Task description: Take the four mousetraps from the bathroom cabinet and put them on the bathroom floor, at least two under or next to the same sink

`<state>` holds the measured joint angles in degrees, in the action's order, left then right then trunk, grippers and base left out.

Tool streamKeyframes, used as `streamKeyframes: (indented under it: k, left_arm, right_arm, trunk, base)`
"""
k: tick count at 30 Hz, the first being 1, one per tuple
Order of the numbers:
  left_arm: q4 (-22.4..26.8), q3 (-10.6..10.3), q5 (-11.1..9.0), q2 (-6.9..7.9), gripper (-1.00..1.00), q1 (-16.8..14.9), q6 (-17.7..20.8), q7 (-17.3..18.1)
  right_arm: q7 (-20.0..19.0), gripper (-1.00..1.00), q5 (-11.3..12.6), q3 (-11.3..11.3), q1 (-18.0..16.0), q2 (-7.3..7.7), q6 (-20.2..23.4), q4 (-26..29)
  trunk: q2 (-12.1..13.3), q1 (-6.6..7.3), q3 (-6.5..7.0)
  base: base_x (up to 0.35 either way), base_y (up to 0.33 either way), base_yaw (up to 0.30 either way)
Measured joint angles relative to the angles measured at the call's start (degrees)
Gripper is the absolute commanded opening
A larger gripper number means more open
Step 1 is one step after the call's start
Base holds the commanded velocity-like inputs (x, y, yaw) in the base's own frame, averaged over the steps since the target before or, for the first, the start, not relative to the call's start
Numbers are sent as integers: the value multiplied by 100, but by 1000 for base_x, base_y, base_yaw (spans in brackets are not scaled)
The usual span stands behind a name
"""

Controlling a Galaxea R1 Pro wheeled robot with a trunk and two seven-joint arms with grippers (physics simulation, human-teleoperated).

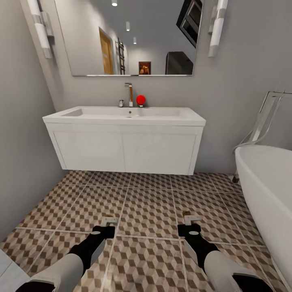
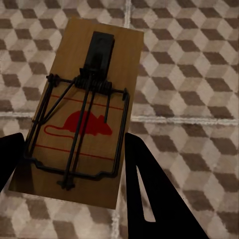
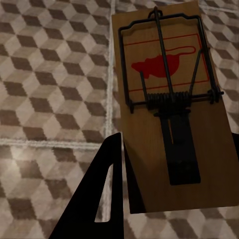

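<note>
My left gripper (image 1: 108, 223) is shut on a mousetrap (image 2: 84, 114), a tan board with dark wire spring and a red mouse mark, held above the bathroom floor (image 1: 150, 207). One dark finger (image 2: 154, 194) presses its edge. My right gripper (image 1: 191, 220) is shut on a second mousetrap (image 3: 169, 99), with a finger (image 3: 104, 189) against its side. Both hands hover low over the cube-patterned tiles, in front of the bathroom sink (image 1: 125, 114) on its white wall-hung vanity (image 1: 123, 152). The cabinet is in view.
A curved white bathtub (image 1: 267, 190) stands at the right with a chrome pipe behind it. A grey wall (image 1: 20, 162) closes the left side. A mirror (image 1: 129, 36) hangs above the sink, and a red ball (image 1: 140, 99) sits by the tap.
</note>
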<state>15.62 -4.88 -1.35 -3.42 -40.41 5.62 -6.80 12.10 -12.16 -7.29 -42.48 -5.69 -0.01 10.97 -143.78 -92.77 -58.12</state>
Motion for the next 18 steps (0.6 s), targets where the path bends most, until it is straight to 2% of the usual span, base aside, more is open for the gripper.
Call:
streamKeyframes:
  k: [5,15,18]
  left_arm:
    - [-9,21,-22,15,-100,-2,-157,-12]
    - [61,-10,-148,26,-100,-2,-182,70]
    - [197,-13,-163,89,-100,-2,-158,112]
  right_arm:
    - [1,-100,-1,-4,-3,2,-3,2]
    - [1,-100,7,-6,-3,2,17,2]
    - [1,-100,8,-9,-4,-2,24,1]
  trunk:
    - [0,0,0]
    - [0,0,0]
    - [0,0,0]
  base:
    - [0,0,0]
    - [0,0,0]
    - [0,0,0]
